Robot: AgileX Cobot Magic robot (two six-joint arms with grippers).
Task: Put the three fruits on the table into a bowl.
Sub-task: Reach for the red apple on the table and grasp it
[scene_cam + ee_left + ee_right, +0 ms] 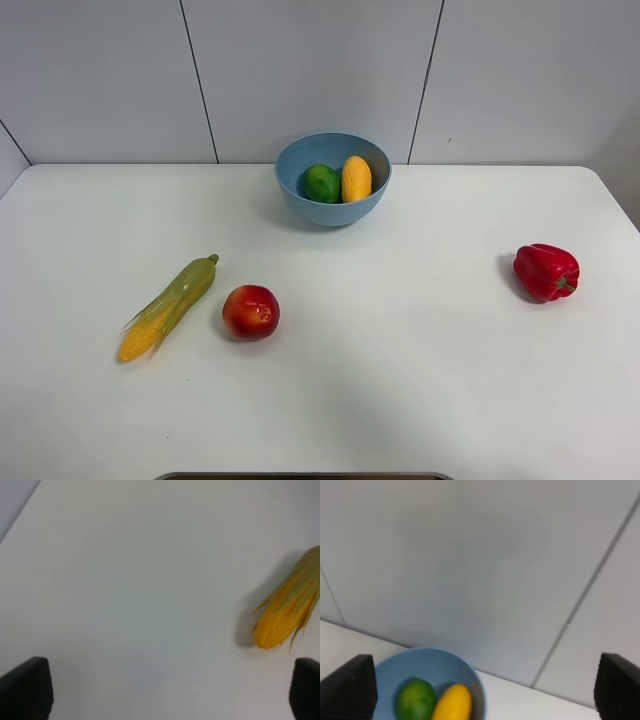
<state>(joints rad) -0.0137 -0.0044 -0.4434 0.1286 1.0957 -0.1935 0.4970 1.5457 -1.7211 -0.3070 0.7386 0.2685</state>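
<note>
The light-blue bowl point(332, 178) stands at the back middle of the white table point(400, 380). The green lime point(322, 183) and the yellow-orange mango point(356, 178) lie inside it; they also show in the right wrist view, lime point(415, 700) and mango point(452, 704) in the bowl point(427, 667). The round red fruit point(250, 311) lies on the table left of centre. Neither gripper shows in the high view. The left gripper point(170, 692) is open over bare table beside the corn. The right gripper point(482, 687) is open and empty, facing the bowl and wall.
A green-husked corn cob point(170, 305) lies just left of the red fruit; its yellow tip shows in the left wrist view point(287, 615). A red bell pepper point(545, 271) lies at the right. A grey panelled wall point(320, 70) stands behind the table.
</note>
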